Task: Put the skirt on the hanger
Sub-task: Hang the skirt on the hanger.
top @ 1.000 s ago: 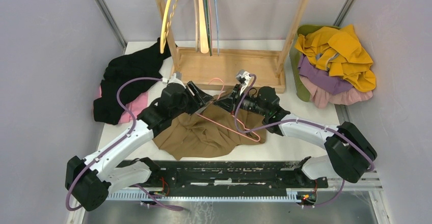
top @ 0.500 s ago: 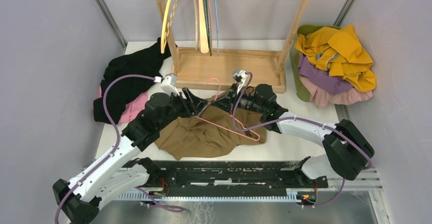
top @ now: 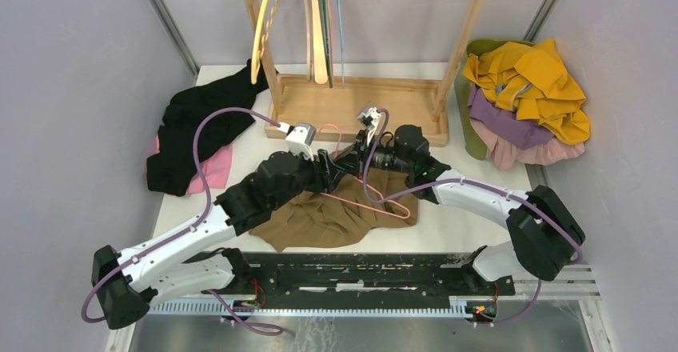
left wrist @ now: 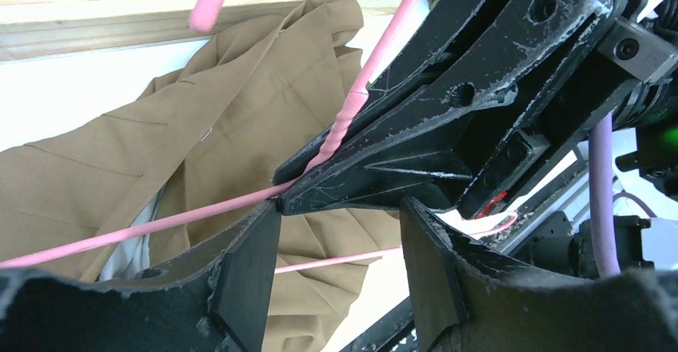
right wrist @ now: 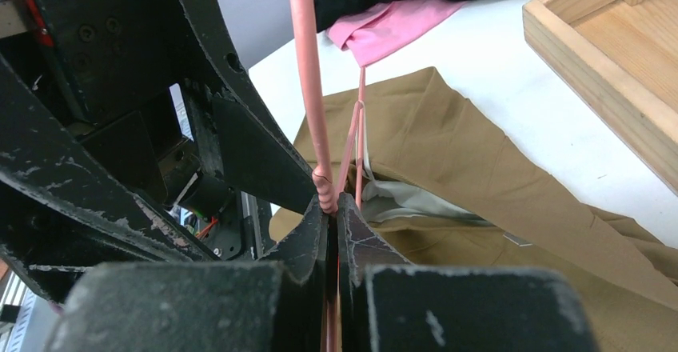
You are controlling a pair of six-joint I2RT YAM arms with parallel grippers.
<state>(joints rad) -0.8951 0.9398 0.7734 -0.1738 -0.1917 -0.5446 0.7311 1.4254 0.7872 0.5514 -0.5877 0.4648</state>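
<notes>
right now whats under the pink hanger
The brown skirt lies crumpled under the pink hanger, whose neck the right gripper pinches. Pale lining shows at the skirt's opening. Whatever lies between the skirt and the table is covered.

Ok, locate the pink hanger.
Mid-table before the wooden rack, the pink hanger is over the brown skirt; the right wrist view shows its neck pinched in the right gripper.

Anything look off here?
The tools are crowded: the open left tool straddles the tip of the right tool, which pinches the hanger at its neck; contact can't be ruled out. The skirt lies bunched beneath.
</notes>
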